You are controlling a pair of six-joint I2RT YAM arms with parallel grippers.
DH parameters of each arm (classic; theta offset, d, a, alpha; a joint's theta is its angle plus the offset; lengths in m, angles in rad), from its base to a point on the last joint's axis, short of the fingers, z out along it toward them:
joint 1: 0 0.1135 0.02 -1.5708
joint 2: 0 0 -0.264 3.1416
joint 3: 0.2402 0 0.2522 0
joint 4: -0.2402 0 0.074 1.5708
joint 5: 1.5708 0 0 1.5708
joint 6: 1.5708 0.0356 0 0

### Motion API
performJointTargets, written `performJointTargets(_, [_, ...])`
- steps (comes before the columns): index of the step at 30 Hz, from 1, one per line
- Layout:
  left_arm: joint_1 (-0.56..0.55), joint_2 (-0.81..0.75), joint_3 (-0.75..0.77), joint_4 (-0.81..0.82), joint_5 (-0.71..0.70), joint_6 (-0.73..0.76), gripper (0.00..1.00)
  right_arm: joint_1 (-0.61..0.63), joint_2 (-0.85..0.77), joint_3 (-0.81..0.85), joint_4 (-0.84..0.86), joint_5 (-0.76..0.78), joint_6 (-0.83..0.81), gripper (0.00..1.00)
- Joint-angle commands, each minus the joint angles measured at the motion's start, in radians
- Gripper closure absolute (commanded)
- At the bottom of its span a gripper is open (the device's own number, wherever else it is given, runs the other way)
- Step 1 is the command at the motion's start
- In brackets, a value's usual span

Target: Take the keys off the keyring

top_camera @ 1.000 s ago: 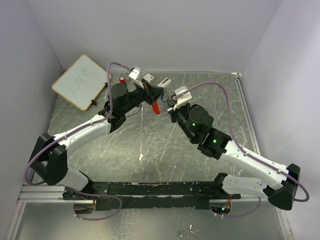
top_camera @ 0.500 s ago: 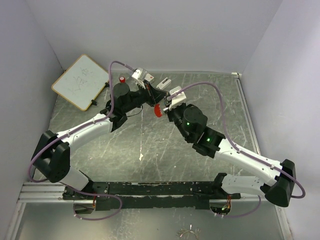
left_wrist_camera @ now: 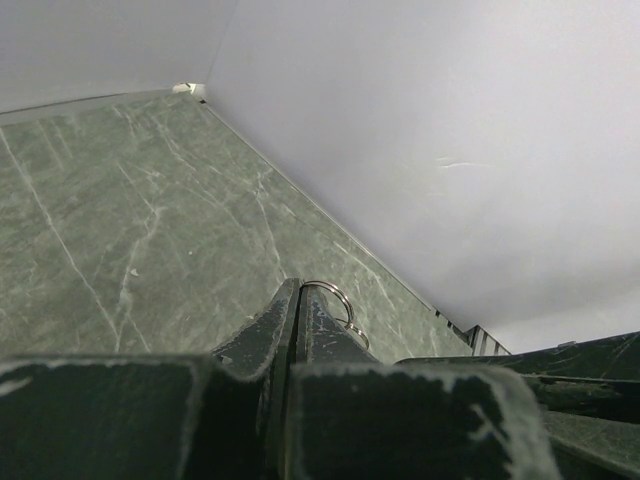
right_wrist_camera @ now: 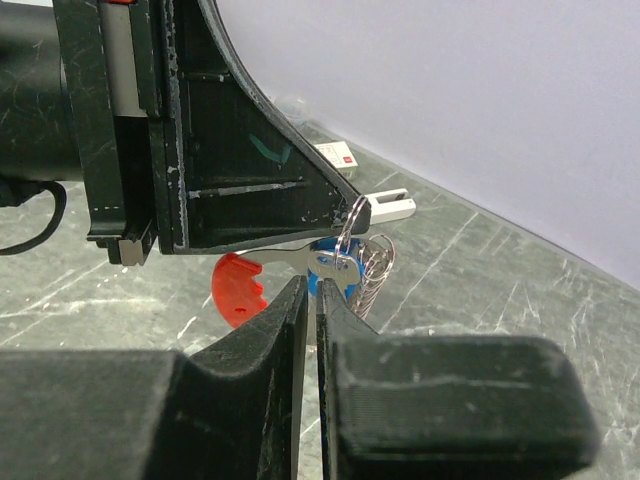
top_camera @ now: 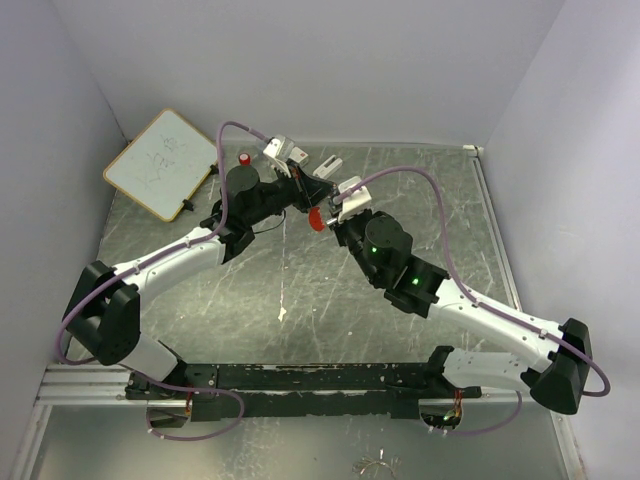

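Both grippers meet above the back middle of the table. My left gripper is shut on a thin silvery ring, which sticks out past its fingertips in the left wrist view. In the right wrist view the left gripper's black finger holds that ring, and a silvery key with a blue head hangs from it. The red keyring and a coiled wire ring hang beside it. My right gripper is slightly open at the blue key head. The red keyring also shows in the top view, with the right gripper beside it.
A small whiteboard leans in the back left corner. A red-capped little bottle stands behind the left arm. White blocks lie at the back, one also in the right wrist view. Walls enclose the marbled table.
My right arm has moved only a little, its gripper opening slightly at the key bunch. The left gripper barely moved and holds the ring.
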Motion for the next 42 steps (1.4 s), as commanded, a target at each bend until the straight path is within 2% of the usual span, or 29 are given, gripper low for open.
performJointTargets(1, [0.008,-0.014,0.039,0.035,0.026,-0.022,0.93,0.002,-0.01,-0.01,0.038,0.027,-0.001,0.92])
performJointTargets(5, [0.006,-0.018,0.032,0.04,0.035,-0.026,0.93,0.002,-0.009,-0.014,0.051,0.032,-0.005,0.95])
performJointTargets(24, [0.005,-0.04,0.022,0.059,0.033,-0.028,0.93,0.002,0.013,-0.016,0.063,0.031,-0.005,0.95])
performJointTargets(28, [0.005,-0.045,0.019,0.06,0.032,-0.028,0.93,0.002,0.012,-0.018,0.066,0.037,-0.003,1.0])
performJointTargets(42, [0.005,-0.067,0.003,0.088,0.063,-0.048,0.93,0.002,0.011,-0.049,0.105,0.081,-0.012,1.0])
